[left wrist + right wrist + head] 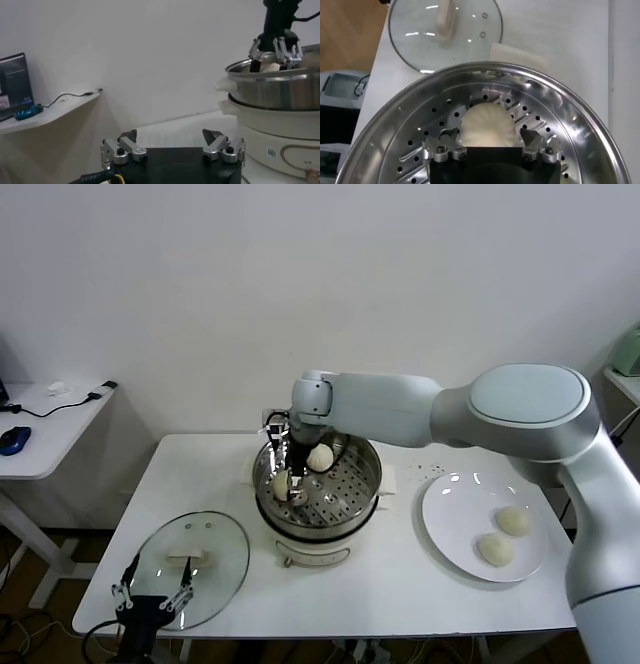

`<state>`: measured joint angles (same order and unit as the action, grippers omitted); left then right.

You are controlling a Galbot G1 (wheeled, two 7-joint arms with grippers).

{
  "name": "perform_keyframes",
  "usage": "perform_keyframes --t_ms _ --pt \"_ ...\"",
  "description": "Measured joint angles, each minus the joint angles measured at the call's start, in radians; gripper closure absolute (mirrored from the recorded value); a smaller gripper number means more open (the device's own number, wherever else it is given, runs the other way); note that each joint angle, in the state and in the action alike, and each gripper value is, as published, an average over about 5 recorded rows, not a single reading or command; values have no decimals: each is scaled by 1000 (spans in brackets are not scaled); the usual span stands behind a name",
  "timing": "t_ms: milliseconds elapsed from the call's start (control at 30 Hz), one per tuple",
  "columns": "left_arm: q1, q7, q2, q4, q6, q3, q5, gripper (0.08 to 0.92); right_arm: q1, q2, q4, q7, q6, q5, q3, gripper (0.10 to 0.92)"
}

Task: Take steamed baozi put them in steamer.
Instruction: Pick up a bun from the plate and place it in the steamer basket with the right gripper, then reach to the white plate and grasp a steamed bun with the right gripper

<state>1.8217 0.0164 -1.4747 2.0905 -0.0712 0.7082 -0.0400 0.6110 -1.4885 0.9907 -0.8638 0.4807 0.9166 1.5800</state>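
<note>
The steamer [362, 506] stands mid-table, a shiny steel pot on a white base. Two steamed baozi lie on its perforated tray: one [319, 457] at the back, one [280, 483] at the left. My right gripper [289, 487] reaches down into the pot and is open. In the right wrist view that baozi [486, 124] rests on the tray between the spread fingers of the right gripper [489, 134], with a gap showing at one finger. Two more baozi [513, 520] [495, 549] lie on the white plate [446, 506]. My left gripper [152, 589] [170, 136] is parked open at the table's front left.
A glass lid [190, 559] [445, 32] with a white handle lies flat at the front left, just beyond the left gripper. A small side table [50, 424] with a blue mouse stands off to the left. From the left wrist the steamer's wall [272, 92] looms close.
</note>
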Motion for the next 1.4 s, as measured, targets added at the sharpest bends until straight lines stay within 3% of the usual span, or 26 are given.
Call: perform_keyframes --t_ms 267,600,1067,1400 --pt "-1 0 1 7 4 0 -3 177 108 128 109 -44 -43 -10 18 203" --pt "7 0 -10 18 5 -6 -17 177 266 424 309 -129 -134 -107 86 203" --pt "25 -2 -23 36 4 3 -27 177 144 872 435 -203 -227 -479 8 203" --pt "28 -11 -37 38 14 4 -49 177 -197 1016 390 -217 -265 -715 -245 203"
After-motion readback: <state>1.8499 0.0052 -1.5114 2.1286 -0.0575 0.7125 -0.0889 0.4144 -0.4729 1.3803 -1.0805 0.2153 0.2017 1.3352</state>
